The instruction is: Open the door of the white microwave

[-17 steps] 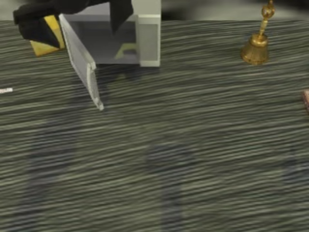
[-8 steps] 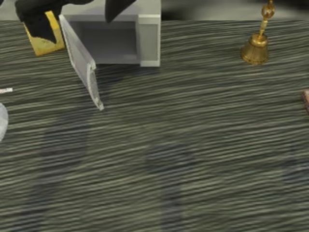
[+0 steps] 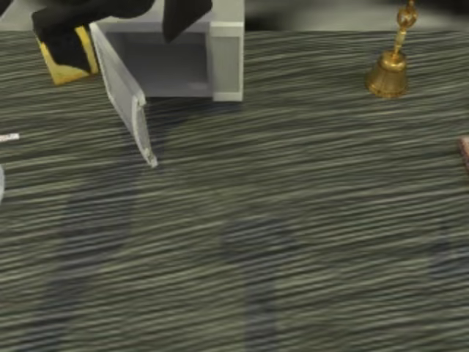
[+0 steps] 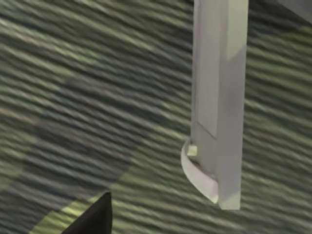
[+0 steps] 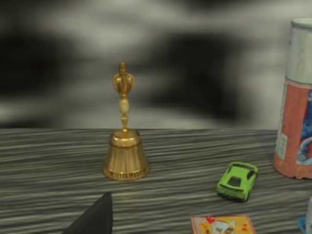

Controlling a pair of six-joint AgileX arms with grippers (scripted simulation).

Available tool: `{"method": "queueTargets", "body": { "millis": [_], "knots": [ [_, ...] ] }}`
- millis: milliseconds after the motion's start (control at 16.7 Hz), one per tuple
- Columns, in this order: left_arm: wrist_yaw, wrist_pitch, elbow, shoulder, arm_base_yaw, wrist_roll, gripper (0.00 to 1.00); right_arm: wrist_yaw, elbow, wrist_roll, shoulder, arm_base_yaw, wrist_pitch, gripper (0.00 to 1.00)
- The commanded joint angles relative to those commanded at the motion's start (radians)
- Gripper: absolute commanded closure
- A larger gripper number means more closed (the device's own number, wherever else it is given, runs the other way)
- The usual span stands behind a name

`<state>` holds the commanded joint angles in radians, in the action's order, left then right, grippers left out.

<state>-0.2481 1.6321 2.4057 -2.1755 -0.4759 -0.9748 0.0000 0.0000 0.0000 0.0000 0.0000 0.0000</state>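
The white microwave point(image 3: 226, 55) stands at the table's far left. Its door point(image 3: 124, 95) is swung wide open, reaching out toward the table's front, and the cavity shows empty. The left wrist view looks down the door's edge point(image 4: 219, 97) with its curved handle strip point(image 4: 195, 170). My left gripper point(image 3: 121, 11) hangs high over the microwave, dark and close to the camera, apart from the door. One dark fingertip point(image 4: 95, 219) shows, with nothing held. My right arm is out of the top view; its fingertip point(image 5: 95, 219) shows over bare table.
A yellow cube point(image 3: 67, 62) sits left of the microwave, partly behind my left arm. A brass bell point(image 3: 387, 73) stands at the far right. The right wrist view shows the bell point(image 5: 125, 156), a green toy car point(image 5: 237, 181), a tall can point(image 5: 297, 97) and a card point(image 5: 222, 225).
My left arm's dark shape shifted slightly to the right along the top edge. The door has kept the same open angle.
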Motion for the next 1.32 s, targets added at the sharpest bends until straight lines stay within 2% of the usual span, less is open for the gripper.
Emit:
{"method": "queueTargets", "body": {
  "millis": [480,840,1320],
  "knots": [
    [0.006,-0.344,-0.411,0.073,0.041,0.040,0.00,0.000,0.000,0.000,0.000,0.000,0.000,0.00],
    [0.007,-0.380,-0.449,0.077,0.046,0.045,0.00,0.000,0.000,0.000,0.000,0.000,0.000,0.00],
    [0.007,-0.380,-0.449,0.077,0.046,0.045,0.60,0.000,0.000,0.000,0.000,0.000,0.000,0.00]
  ]
}}
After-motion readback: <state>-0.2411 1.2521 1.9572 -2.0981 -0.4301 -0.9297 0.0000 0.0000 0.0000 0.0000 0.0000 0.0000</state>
